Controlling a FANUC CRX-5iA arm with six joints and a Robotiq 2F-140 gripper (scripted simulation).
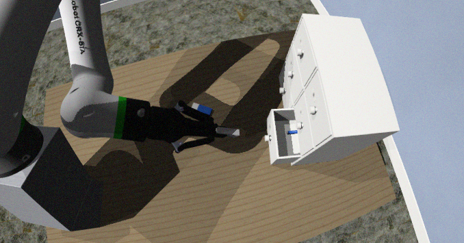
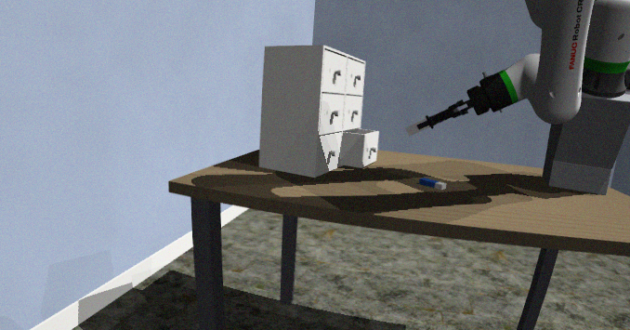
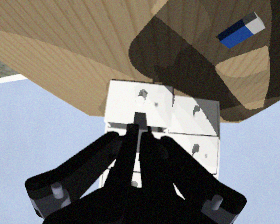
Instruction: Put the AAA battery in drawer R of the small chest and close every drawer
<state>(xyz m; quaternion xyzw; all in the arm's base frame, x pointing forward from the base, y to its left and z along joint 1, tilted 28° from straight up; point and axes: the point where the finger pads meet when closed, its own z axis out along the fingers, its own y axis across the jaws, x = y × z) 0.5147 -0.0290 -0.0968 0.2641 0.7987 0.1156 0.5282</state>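
Note:
The white chest (image 1: 349, 67) (image 2: 288, 114) has two columns of drawers with knobs. One bottom-row drawer (image 1: 272, 152) (image 2: 369, 138) (image 3: 122, 102) stands pulled out; the others look closed. I cannot read the drawer letters. A small blue cylinder, apparently the AAA battery (image 1: 292, 132), lies inside the pulled-out drawer, near the chest's front; it is hidden in the other views. My gripper (image 1: 228, 131) (image 2: 413, 127) (image 3: 139, 121) is shut, with nothing seen between its fingers. It is above the table, in front of the pulled-out drawer and apart from it.
A blue and white block (image 1: 204, 109) (image 2: 432, 183) (image 3: 241, 31) lies on the wooden table (image 1: 239, 194) (image 2: 502, 212), off to one side of the gripper. The chest stands near the table's far end, close to the blue wall (image 1: 424, 67) (image 2: 139, 68). Arm shadows cross the table.

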